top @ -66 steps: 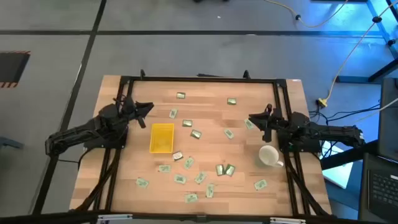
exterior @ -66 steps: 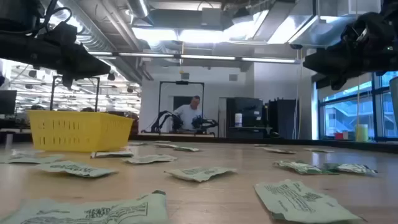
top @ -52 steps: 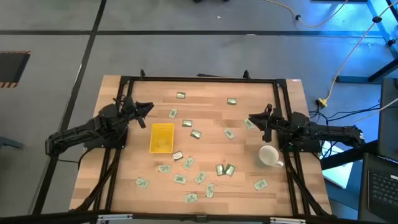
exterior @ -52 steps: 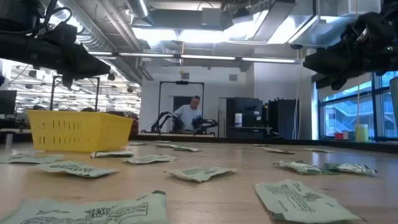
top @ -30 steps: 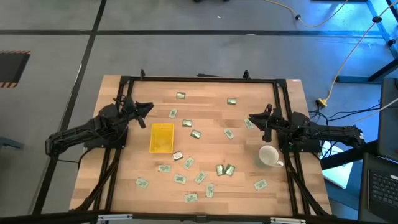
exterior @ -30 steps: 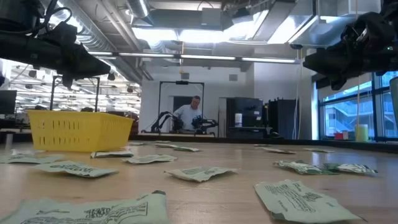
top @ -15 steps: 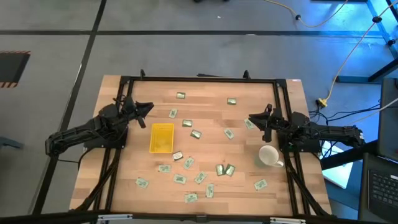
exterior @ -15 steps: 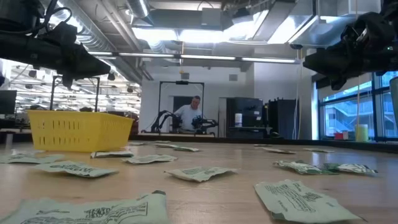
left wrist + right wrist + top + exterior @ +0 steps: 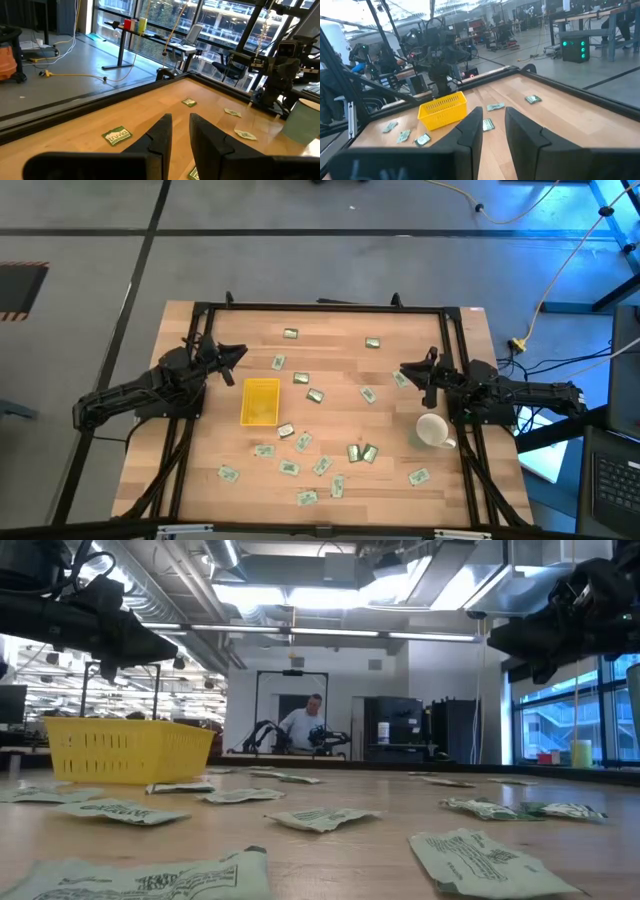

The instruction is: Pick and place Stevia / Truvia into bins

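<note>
Left hand (image 9: 237, 354): my fingers slightly apart, holding nothing, raised above the table (image 9: 330, 320).
Right hand (image 9: 407, 370): likewise parted, empty.
Yellow tray (image 9: 261, 401): just beside my left hand.
Sachets (image 9: 316, 395): scattered between both hands.

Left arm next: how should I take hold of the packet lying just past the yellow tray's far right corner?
That packet lies flat and alone on the table, so come straight down and pinch across its short width. The left gripper is nearest, slightly open. The yellow tray sits close by, so descend on the packet's far side.
</note>
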